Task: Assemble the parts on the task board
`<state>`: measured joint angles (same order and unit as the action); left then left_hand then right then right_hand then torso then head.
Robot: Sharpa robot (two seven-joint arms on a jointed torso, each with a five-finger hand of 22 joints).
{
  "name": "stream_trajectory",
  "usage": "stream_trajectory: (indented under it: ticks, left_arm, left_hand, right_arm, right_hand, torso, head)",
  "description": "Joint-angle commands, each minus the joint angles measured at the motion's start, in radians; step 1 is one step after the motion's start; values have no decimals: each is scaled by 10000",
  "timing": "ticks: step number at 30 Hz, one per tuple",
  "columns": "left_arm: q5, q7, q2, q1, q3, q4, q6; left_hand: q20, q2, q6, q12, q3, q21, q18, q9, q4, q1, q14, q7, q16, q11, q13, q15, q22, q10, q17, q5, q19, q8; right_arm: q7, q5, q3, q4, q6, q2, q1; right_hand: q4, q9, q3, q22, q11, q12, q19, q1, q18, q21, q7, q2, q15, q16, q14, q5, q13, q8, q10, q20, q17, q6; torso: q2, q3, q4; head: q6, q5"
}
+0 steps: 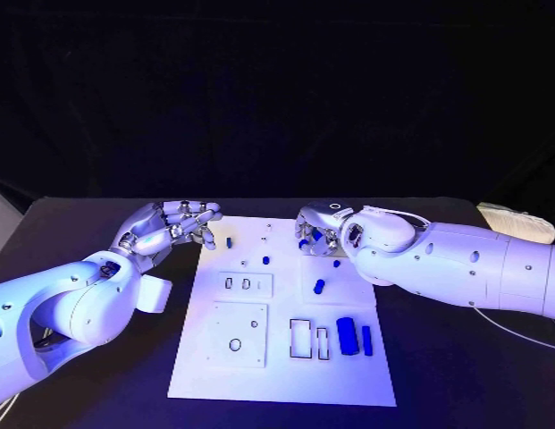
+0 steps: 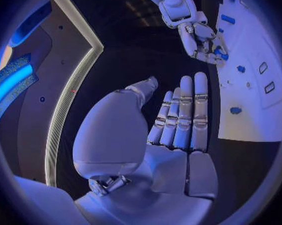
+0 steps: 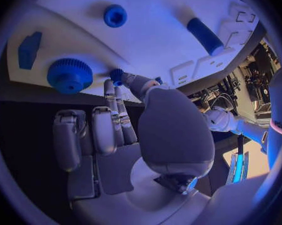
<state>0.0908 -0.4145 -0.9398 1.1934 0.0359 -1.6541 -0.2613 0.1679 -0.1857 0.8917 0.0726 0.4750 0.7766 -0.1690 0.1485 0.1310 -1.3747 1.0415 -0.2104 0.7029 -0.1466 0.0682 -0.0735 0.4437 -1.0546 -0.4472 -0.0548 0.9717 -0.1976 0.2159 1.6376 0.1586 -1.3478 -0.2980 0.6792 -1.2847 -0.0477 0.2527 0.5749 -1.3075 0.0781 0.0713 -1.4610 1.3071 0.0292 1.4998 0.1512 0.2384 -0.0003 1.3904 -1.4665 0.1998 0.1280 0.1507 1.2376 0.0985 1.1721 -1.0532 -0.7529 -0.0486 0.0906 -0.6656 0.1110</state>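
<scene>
Tabletop: small part (image 3: 116,75) at right hand (image 3: 125,130) fingertips

I can't read any text, label, number or brand anywhere, not even on the task board (image 1: 283,357).

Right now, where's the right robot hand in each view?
Head view: right robot hand over the task board's far edge.
Left wrist view: right robot hand across the table, over the board.
Right wrist view: right robot hand mid-picture, fingertips at the board.
Shared landmark: the white task board.
</scene>
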Motion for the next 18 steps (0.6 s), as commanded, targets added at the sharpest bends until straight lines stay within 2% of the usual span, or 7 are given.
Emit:
stream_trajectory:
  ticks: [1,4,12,18]
  left_arm:
    - [33,0,0,17,-10,-17,187]
    - [33,15,-6,17,-10,-20,193]
    - [31,40,-9,17,-10,-18,211]
    - [31,57,-5,17,-10,-7,226]
  left_hand:
    - [-12,38,26,-23,61,43,-122,-8,25,85,-63,16,65,-15,-8,-25,8,-55,-6,20,-53,3]
    - [-12,38,26,-23,61,43,-122,-8,25,85,-63,16,65,-15,-8,-25,8,-55,-6,20,-53,3]
    - [-7,44,20,-31,76,70,-120,-9,16,81,-74,9,70,-21,-11,-31,25,-43,-5,22,-76,7]
    - [-7,44,20,-31,76,70,-120,-9,16,81,-74,9,70,-21,-11,-31,25,-43,-5,22,-76,7]
  right_arm:
    - [131,138,-2,-25,11,2,5]
    - [135,147,-2,-40,11,6,6]
    - [163,157,-2,-90,-110,9,15]
    - [361,265,-2,-124,-594,24,22]
  right_hand:
    - [25,28,132,-1356,22,-38,-549,109,-14,-42,9,-7,-12,-14,-309,-18,14,82,9,27,-14,-103]
    - [64,56,202,-1365,12,-32,-550,149,-15,-38,-5,-19,-20,3,-313,-9,23,110,35,23,5,-146]
    - [293,306,471,-1539,-138,63,-614,354,-48,60,-157,-241,-138,51,-319,-44,135,380,396,-71,20,-515]
    - [493,493,623,-1681,-194,61,-671,499,-78,143,-204,-431,-191,144,-356,-110,203,519,535,-128,147,-630]
  torso:
    - [-32,-14,18]
    - [-49,-21,26]
    - [-74,-30,33]
    - [-92,-37,50]
  head:
    - [7,12]
    - [15,21]
    - [33,34]
    - [57,48]
